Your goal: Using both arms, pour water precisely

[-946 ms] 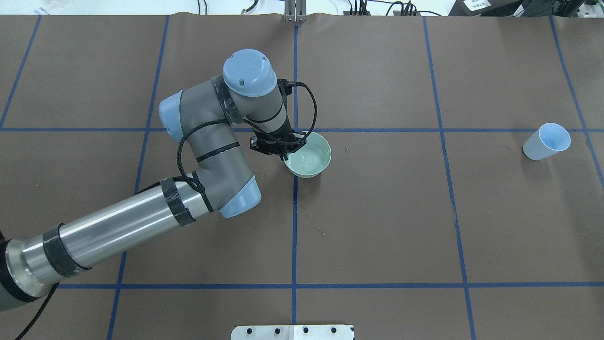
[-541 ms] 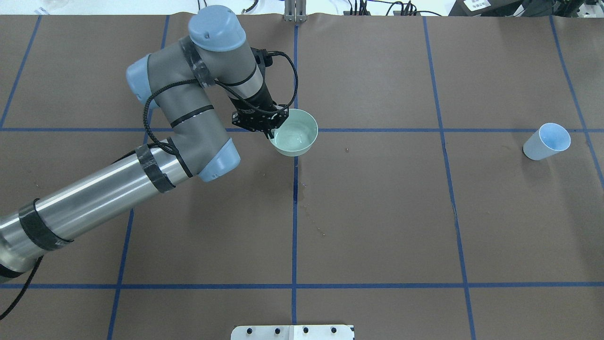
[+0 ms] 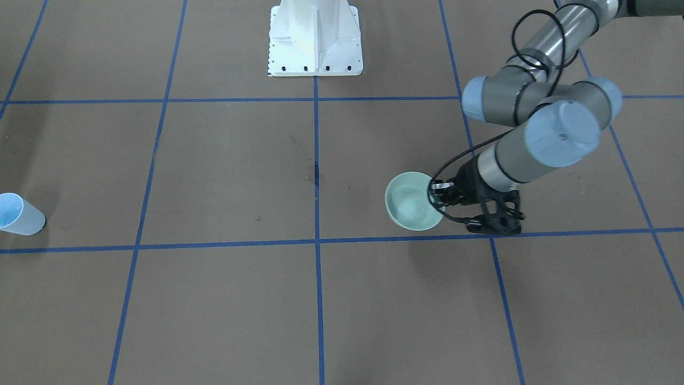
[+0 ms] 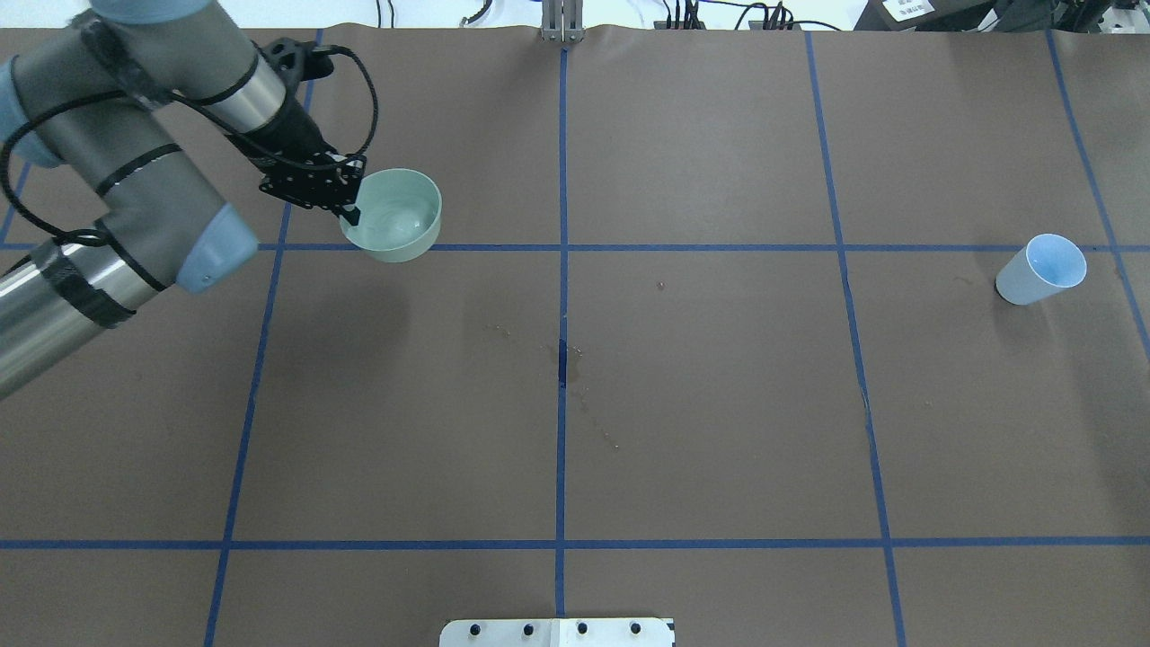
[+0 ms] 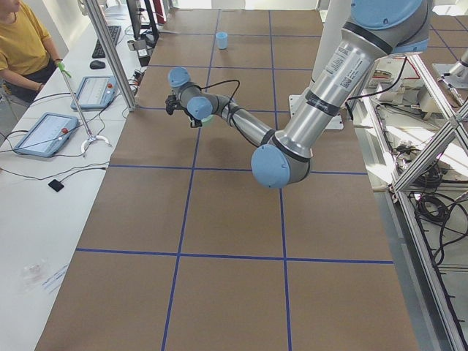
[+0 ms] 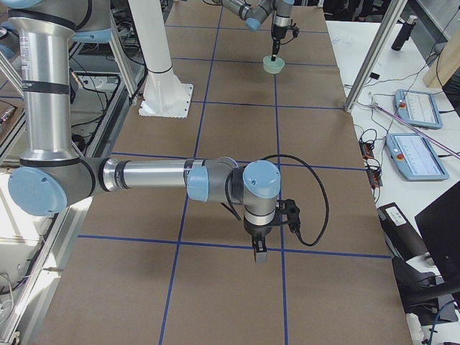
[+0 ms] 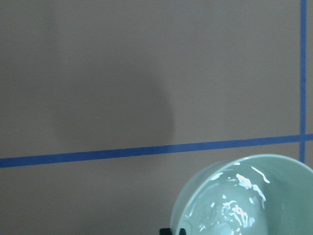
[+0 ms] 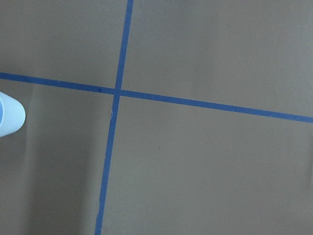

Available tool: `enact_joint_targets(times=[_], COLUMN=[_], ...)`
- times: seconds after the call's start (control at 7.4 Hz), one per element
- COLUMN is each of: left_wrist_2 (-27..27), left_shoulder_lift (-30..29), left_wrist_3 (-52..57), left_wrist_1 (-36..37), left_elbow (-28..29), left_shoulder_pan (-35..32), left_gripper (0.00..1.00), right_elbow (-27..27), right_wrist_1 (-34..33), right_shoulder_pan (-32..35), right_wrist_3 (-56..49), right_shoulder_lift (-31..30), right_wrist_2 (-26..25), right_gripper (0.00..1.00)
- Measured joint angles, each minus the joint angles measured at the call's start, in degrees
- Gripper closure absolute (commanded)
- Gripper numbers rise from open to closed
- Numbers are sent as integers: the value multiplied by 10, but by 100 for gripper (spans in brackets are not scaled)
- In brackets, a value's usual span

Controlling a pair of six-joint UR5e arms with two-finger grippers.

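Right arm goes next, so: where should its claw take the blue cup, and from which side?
Grip the blue cup across its side wall, in the upper half, coming in level from the robot's side. It stands upright with its mouth open, and the wall widens toward the rim, so a side pinch there likely won't slip and leaves the rim free for pouring.

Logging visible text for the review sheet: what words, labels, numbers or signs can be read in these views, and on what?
Nothing reads legibly.
White sticker on the left arm: print too small to read.
White label beyond the table's far edge: blurred.
Pendant screens beside the table: too small.
Green bowl, blue cup: no markings seen.
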Motion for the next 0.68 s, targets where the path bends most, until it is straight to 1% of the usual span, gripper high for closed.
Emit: enact_joint_targets(times=[0.27, 0.41, 0.68], left_wrist_2=[-9, -9, -7], left_shoulder_lift=[96, 142, 235], left_wrist_3=[91, 116, 130], left_wrist_1=[-4, -18, -98], left_elbow=[-47, -70, -93], left_shoulder_pan=[-39, -49, -60], left_gripper=[100, 100, 100], right_elbow=[0, 0, 1], right_wrist_1=[0, 0, 0], right_shoulder_pan=[0, 0, 0], right_wrist_3=[0, 0, 1], right_shoulder_lift=[1, 1, 2], right_wrist_2=[-1, -1, -1], right_gripper=[0, 0, 0])
